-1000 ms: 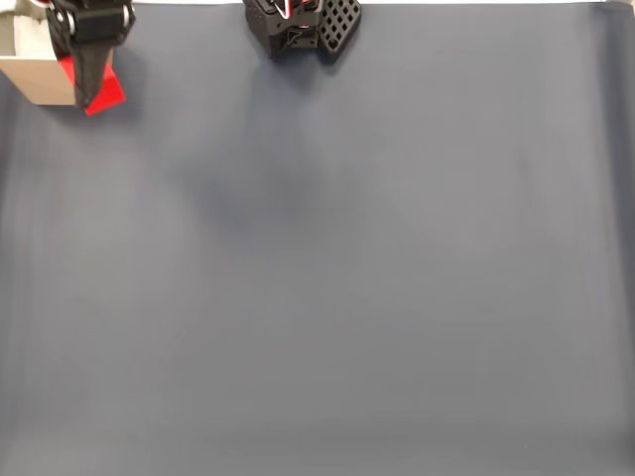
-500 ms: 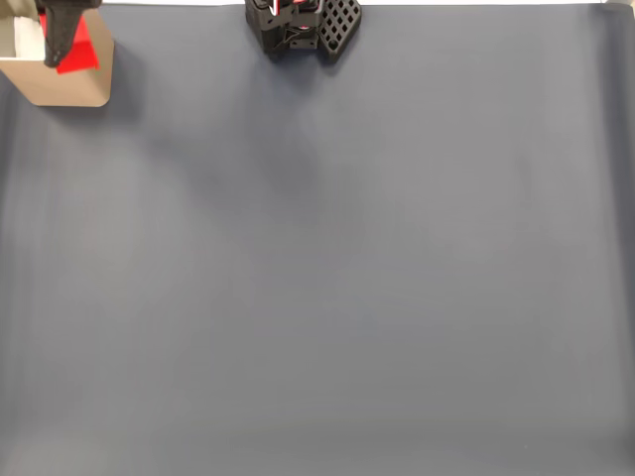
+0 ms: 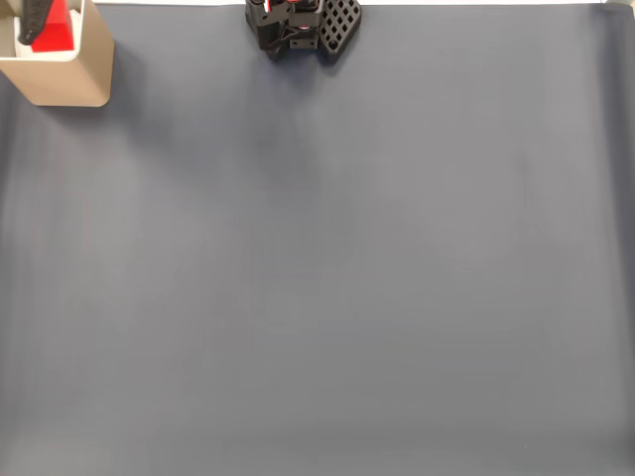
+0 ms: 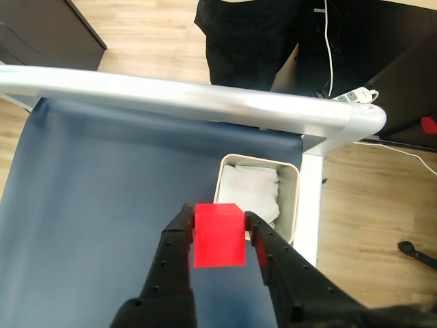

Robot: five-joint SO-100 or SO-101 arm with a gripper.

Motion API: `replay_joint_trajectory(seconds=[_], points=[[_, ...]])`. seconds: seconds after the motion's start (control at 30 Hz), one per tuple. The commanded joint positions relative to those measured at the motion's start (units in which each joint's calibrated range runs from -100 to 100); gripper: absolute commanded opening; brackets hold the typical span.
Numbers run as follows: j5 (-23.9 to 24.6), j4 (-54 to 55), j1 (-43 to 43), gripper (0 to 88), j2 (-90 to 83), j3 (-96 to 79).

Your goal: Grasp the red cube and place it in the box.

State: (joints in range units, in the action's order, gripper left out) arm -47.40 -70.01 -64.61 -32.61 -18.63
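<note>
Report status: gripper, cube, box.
Gripper shut on cube, held above the mat. Box just ahead in the wrist view, open, white padding inside. Nothing in the way.

— Anything in my way?
— The grey mat (image 3: 327,278) lies bare. The arm base (image 3: 303,25) stands at its far edge; the box (image 3: 69,74) sits in the corner beside the metal rail (image 4: 205,102).

box (image 3: 62,79) on blue-grey table (image 3: 327,278)
</note>
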Motion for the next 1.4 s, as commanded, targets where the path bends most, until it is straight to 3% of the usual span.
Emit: replay_joint_trajectory(seconds=[0.0, 1.37], points=[[0.7, 1.2, -1.1, 1.0, 1.5, 4.8], [0.5, 2.8, -7.9, 1.2, 9.1, 9.6]])
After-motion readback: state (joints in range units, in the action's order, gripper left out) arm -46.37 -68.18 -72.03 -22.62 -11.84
